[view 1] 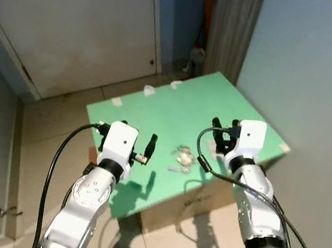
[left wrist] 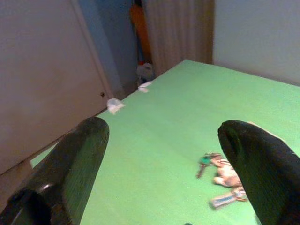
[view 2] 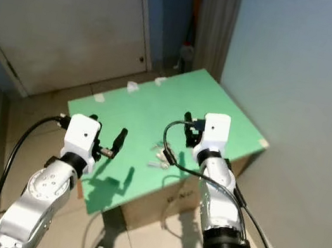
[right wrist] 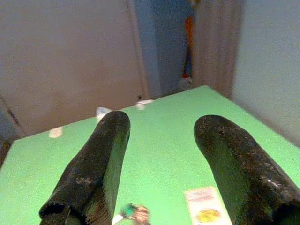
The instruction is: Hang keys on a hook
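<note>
Both silver arms raised forward from below, elbows bent, black cables looping off each wrist. Left gripper (view 1: 136, 139) out over the near left part of the bench (view 1: 156, 106), white wrist block on top, fingers (left wrist: 70, 168) spread wide apart and holding nothing. Right gripper (view 1: 225, 129) further forward on the right side, also above the bench, white wrist block tilted upward, fingers (right wrist: 101, 164) parted with a clear gap between them, nothing held. Forearms roughly parallel, angled slightly inward toward each other, the left wrist lower and nearer the body than the right. Both grippers well apart from one another.
</note>
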You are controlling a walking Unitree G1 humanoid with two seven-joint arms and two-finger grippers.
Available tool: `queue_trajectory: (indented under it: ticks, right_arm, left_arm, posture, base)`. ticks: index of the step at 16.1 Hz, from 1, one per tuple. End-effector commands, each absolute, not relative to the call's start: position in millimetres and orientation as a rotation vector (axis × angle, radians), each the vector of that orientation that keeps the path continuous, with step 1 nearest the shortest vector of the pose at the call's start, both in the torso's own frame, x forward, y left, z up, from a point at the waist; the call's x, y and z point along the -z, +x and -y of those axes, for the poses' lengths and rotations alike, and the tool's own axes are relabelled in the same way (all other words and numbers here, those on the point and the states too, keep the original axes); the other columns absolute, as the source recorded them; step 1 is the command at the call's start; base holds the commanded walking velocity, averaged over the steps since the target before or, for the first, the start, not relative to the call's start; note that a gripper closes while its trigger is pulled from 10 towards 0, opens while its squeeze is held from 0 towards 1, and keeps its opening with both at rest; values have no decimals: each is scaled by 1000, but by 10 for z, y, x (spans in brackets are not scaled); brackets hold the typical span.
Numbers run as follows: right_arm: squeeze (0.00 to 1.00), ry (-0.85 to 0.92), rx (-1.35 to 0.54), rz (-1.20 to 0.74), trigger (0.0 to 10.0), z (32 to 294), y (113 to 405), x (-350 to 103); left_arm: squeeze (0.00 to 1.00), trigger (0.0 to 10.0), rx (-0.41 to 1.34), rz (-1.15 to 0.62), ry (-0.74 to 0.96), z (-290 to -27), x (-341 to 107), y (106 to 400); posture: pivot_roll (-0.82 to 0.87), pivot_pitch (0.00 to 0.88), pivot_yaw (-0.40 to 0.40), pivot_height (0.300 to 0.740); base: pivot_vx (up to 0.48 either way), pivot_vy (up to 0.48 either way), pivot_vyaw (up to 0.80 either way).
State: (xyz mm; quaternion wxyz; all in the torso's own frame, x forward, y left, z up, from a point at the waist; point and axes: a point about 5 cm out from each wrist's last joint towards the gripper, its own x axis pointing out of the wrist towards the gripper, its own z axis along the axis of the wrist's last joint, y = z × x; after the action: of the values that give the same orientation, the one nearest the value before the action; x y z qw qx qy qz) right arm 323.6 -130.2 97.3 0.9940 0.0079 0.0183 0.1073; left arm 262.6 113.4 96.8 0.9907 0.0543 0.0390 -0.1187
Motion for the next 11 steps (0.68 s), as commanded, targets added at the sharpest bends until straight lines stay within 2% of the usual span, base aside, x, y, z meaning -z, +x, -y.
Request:
queue_trajectory:
  ticks: [1,3,4,6,8,9,11]
  right_arm:
    - [0,16,-250,-34,10000,1192,3234,-980]
    - [0,17,-250,-35,10000,1194,3228,-975]
    - [1000,33,-263,-31,10000,1188,3211,-974]
    - [1000,43,-278,-39,10000,1172,3195,-959]
    - [1000,12,-265,-56,10000,1176,3186,-930]
    - [0,10,-270,-66,10000,1173,3180,-907]
    - [0,28,-274,-106,10000,1154,3115,-797]
  left_arm:
    - [0,10000,216,-84,108,-1205,-976,2619]
    - [0,10000,221,-83,97,-1193,-977,2615]
    - [0,10000,223,-74,111,-1180,-984,2616]
    - [0,10000,227,-90,181,-1166,-954,2620]
    - [0,10000,224,-100,171,-1155,-935,2602]
    - [0,10000,219,-101,165,-1171,-936,2592]
    - [0,10000,224,-96,136,-1176,-972,2508]
  posture:
    - [-61,98,93,740]
    - [-62,100,92,740]
    - [-62,104,90,740]
    - [-61,110,89,740]
    - [-61,116,87,740]
    - [-60,120,88,740]
    - [-32,167,101,740]
  base:
    - [465,0,0]
    - [461,0,0]
    - [472,0,0]
    - [469,0,0]
    - [0,0,0]
    - [0,0,0]
    - [0,0,0]
